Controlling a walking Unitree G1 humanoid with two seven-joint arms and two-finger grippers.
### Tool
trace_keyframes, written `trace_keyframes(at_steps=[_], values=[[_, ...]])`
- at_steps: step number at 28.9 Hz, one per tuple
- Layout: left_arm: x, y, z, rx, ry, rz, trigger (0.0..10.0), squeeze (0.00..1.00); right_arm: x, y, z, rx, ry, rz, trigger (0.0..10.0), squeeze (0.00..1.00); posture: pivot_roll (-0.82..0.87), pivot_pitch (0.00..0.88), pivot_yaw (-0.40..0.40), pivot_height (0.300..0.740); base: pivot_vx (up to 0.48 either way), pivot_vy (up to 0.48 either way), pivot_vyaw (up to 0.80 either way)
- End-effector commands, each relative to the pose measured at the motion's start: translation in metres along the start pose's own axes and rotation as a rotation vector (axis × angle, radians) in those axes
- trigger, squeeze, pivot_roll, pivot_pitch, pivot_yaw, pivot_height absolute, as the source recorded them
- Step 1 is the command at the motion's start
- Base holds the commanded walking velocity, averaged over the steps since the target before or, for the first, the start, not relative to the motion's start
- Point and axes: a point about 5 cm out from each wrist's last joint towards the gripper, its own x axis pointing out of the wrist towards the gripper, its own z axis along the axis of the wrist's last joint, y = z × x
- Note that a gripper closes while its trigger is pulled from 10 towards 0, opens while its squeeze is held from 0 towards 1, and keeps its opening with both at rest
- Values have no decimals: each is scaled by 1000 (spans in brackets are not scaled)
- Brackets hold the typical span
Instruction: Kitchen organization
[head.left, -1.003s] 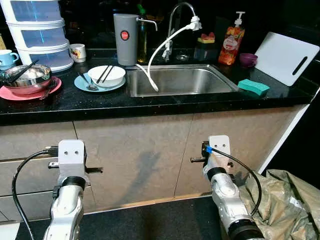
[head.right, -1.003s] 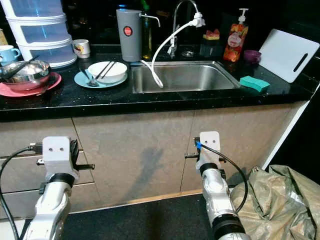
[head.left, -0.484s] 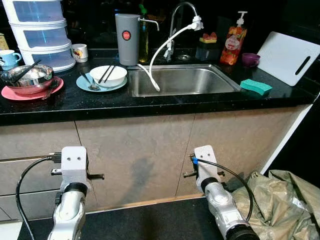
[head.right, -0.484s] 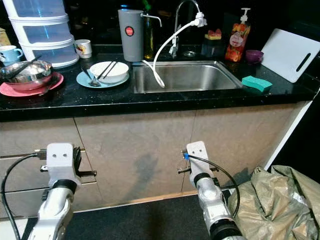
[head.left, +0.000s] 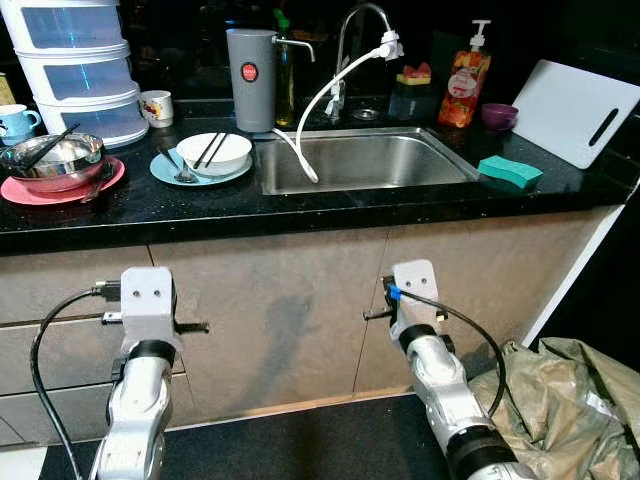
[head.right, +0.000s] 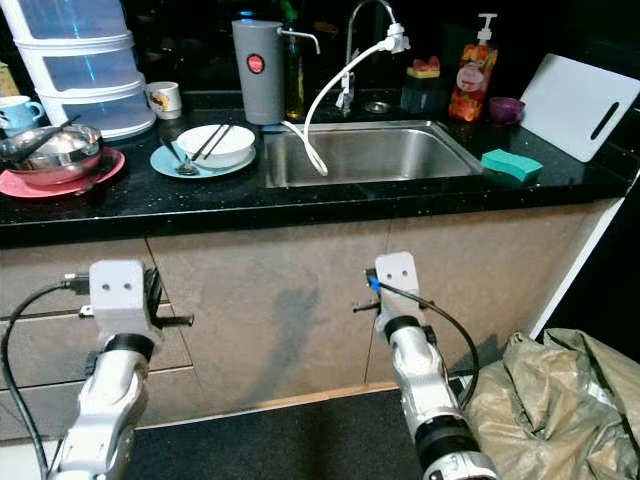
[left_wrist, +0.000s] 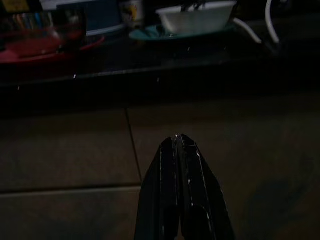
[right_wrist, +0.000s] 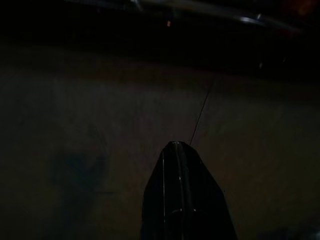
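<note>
At the bottom of the frame we see our two silver arms raised before beige cabinet doors (head.left: 280, 310). The left gripper (left_wrist: 180, 145) sits at lower left and the right gripper (right_wrist: 176, 146) at lower centre-right; in the wrist views, each pair of long black fingers is pressed together on nothing. Both wrist views are very dark, and the right one gives us little beyond a faint door seam. A crumpled olive plastic bag (head.left: 570, 400) lies at lower right, cut off by the frame edge.

Above the doors runs a glossy black speckled countertop (head.left: 300, 205). At upper left, a pink plate (head.left: 20, 190) carries a shiny metal bowl (head.left: 55, 160) with dark utensils inside that we cannot identify. Beside it, a pale blue plate (head.left: 165, 172) holds a spoon and a white bowl (head.left: 213, 152) with chopsticks across it. A stainless steel sink (head.left: 360, 160) is at centre, with a white hose (head.left: 320, 105) curving into it from the faucet (head.left: 360, 25). A green sponge (head.left: 510, 172) lies right of the sink.

Farthest back stand stacked clear plastic drawers (head.left: 75, 60), cut off at the top, a mug (head.left: 157, 107), a grey cylindrical dispenser (head.left: 250, 65), an orange pump bottle (head.left: 466, 75), a purple bowl (head.left: 497, 117) and a leaning white cutting board (head.left: 575, 110).
</note>
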Motion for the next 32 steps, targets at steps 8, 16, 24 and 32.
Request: trace_keyframes(at_steps=[8, 16, 24, 32], values=[[-4, -4, -3, -12, 20, -18, 10000, 0, -5, 3, -9, 15, 33, 6, 10000, 0, 4, 0, -44, 740, 0, 346, 0], [-5, -9, -1, -16, 16, -49, 10000, 0, -4, 1, -9, 16, 37, 2, 10000, 0, 4, 0, -40, 740, 0, 0, 0], [-5, -11, -2, -12, 27, -61, 10000, 0, -6, 1, -11, 19, 46, 2, 10000, 0, 5, 0, -39, 740, 0, 0, 0], [-8, -12, -8, -1, 53, -51, 10000, 0, -8, 3, -17, 12, 70, 10, 10000, 0, 2, 1, -36, 740, 0, 0, 0]])
